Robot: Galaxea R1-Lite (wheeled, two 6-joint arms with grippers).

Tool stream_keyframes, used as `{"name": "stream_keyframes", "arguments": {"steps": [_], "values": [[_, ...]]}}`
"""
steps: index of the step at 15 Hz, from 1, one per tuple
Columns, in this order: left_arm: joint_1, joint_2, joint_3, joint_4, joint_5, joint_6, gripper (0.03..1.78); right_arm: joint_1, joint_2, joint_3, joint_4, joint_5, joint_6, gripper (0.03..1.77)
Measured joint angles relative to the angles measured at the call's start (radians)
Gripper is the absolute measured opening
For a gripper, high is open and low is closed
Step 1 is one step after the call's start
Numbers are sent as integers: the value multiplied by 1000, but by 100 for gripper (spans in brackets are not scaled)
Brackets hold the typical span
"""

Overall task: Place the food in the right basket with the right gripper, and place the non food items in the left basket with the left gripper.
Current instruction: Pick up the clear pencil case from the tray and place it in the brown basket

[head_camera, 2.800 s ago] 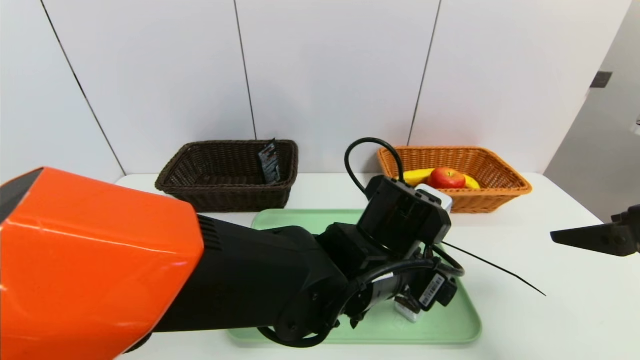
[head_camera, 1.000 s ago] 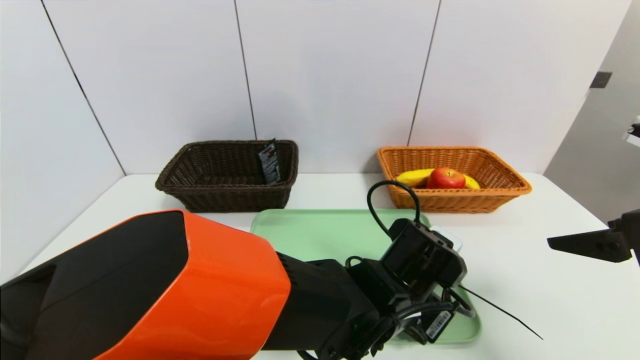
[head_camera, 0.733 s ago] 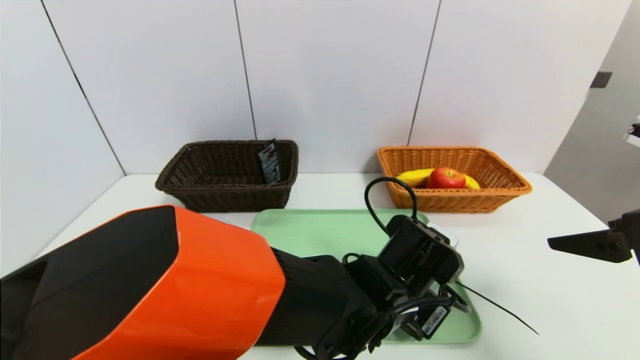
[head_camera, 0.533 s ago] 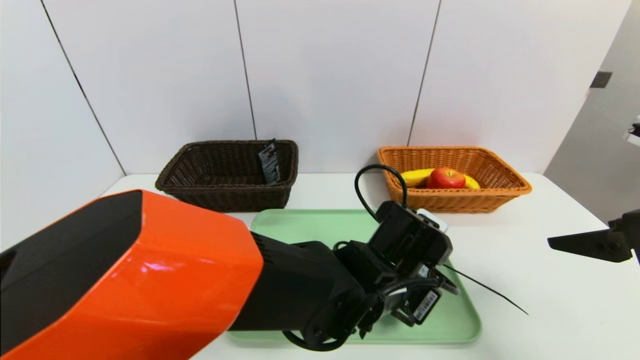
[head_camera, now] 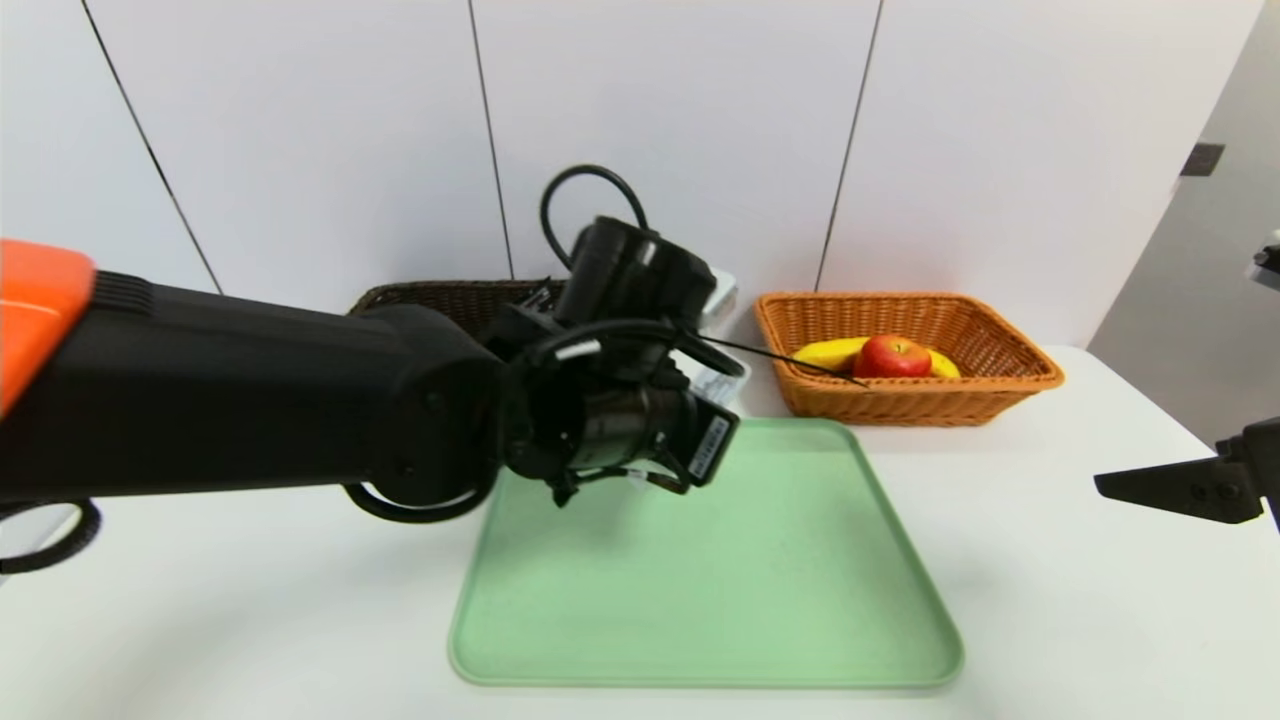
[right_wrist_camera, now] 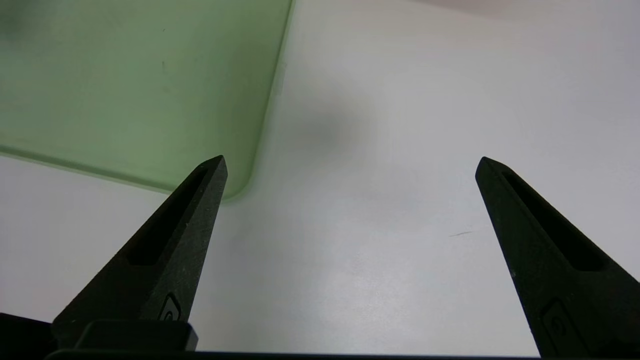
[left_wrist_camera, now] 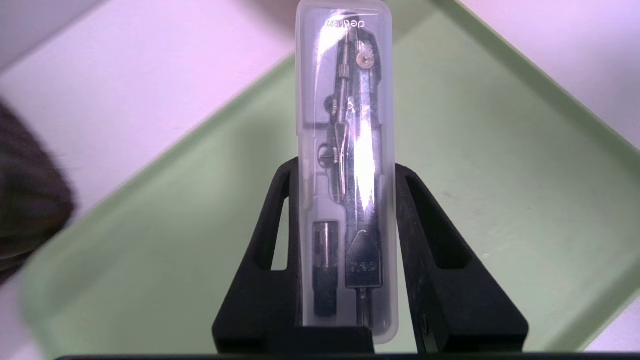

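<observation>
The green tray (head_camera: 720,600) lay nearest on the table (head_camera: 1050,600), with the right gripper (right_wrist_camera: 350,165) parked wide apart beside it. Above the tray's far edge, the left gripper (left_wrist_camera: 345,165) was clamped on the clear case (left_wrist_camera: 345,125), near the dark basket (head_camera: 420,296). The banana (head_camera: 825,352) and apple (head_camera: 893,356) sat in the orange basket (head_camera: 1000,385).

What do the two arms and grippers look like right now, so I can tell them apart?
The left arm is black with an orange shell, looped black cables and a white barcode label. The left gripper has black, wedge-shaped, slotted fingers. The right gripper shows matching pointed black fingers.
</observation>
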Motion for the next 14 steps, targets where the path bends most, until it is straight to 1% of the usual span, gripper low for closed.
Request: {"name": "stream_keyframes", "arguments": {"steps": [4, 6, 7, 9, 10, 12, 13, 14], "values": [[151, -142, -3, 108, -8, 97, 57, 1, -5, 8, 0, 0, 0, 171], [230, -189, -4, 127, -18, 168, 57, 1, -9, 15, 0, 1, -1, 171], [269, -206, -4, 129, -33, 208, 57, 1, -10, 16, 0, 0, -1, 171], [356, -233, -4, 135, -95, 310, 57, 1, -11, 17, 0, 0, -1, 171], [403, -243, -4, 140, -141, 373, 57, 1, -11, 18, 0, 0, -3, 171], [491, -257, -5, 177, -269, 524, 57, 1, -11, 18, 1, 0, -8, 171], [523, -260, -5, 201, -315, 599, 57, 2, -11, 18, 1, 0, -10, 171], [549, -261, -5, 213, -333, 679, 57, 2, -11, 17, 0, 0, -9, 171]]}}
